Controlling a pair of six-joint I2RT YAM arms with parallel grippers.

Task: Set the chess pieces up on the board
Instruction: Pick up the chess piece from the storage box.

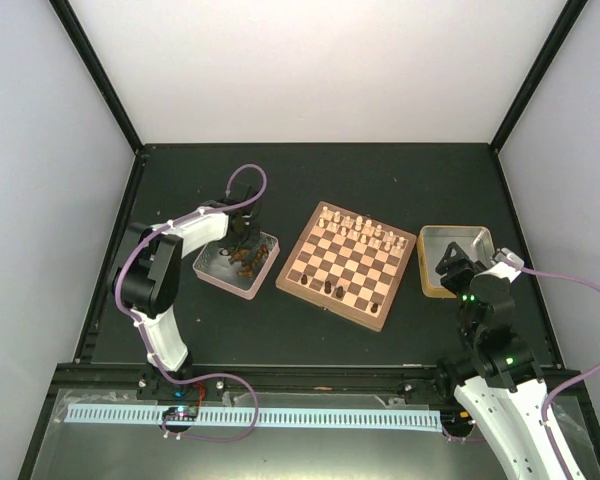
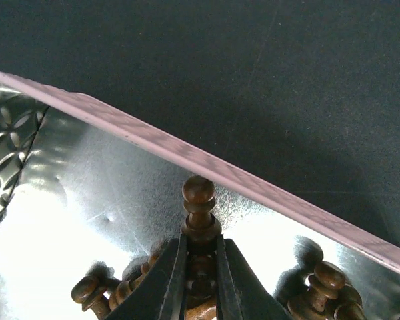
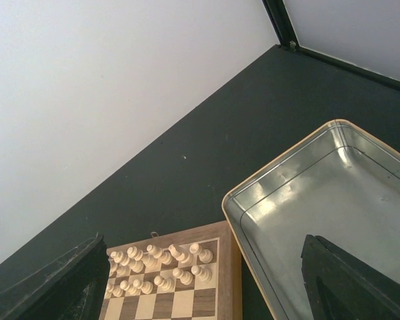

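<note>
Pink tray rim [image 2: 207,163] runs just beyond the left gripper [image 2: 200,243], pinched on one brown chess piece [image 2: 199,200] among others, while the right gripper [image 1: 457,263] hangs spread over a gold-rimmed tray [image 3: 340,193] right of the board [image 1: 347,270].

Top camera looks down over the whole table [image 1: 380,170]. Left wrist sits tight over the pink tray [image 2: 187,159]; right wrist hangs higher, sharing the board [image 3: 180,307] with the top view.

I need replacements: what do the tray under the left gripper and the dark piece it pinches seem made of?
The tray: thin sheet metal, probably tin; mirror-bright glare, embossed pattern, pinkish painted rim. The dark piece: apparently turned wood with glossy brown varnish; rounded lathe-like rings and soft highlights.
</note>
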